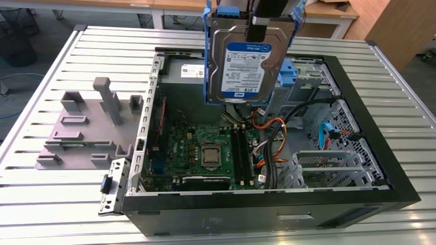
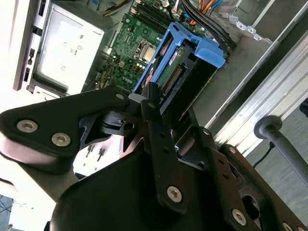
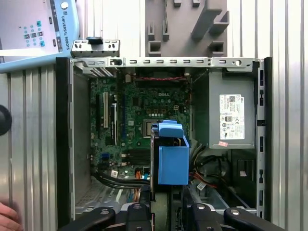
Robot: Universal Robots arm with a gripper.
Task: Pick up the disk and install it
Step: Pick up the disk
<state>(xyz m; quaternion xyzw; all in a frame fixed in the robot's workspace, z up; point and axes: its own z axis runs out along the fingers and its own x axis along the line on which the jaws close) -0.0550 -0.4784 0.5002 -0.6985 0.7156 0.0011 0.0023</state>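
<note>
The gripper is seen closed on the upper edge of the disk, with its fingers pinched narrow against the blue carrier frame so that the drive hangs below them. The disk is held upright with its label face turned to the exterior view. It is carried clear of everything, and nothing is touched by its lower edge. An edge grip of this kind is judged to leave both broad faces and the side rails free, as would be needed for sliding into a bay.

In the first wrist view the disk is shown edge-on. It is suspended above the open computer case, over the part where the motherboard meets a bundle of cables. The case is laid on its side with the cover off, so that the interior can be reached from above. A metal drive cage is found inside the case at the exterior view's right, and a lone blue bracket is lodged behind the disk. A grey power supply is fixed in one corner of the case.

Beyond the case, a grey holding fixture is stood on the slatted table, just beside the case wall. A person's hand is glimpsed at the table's edge, well apart from the work.
</note>
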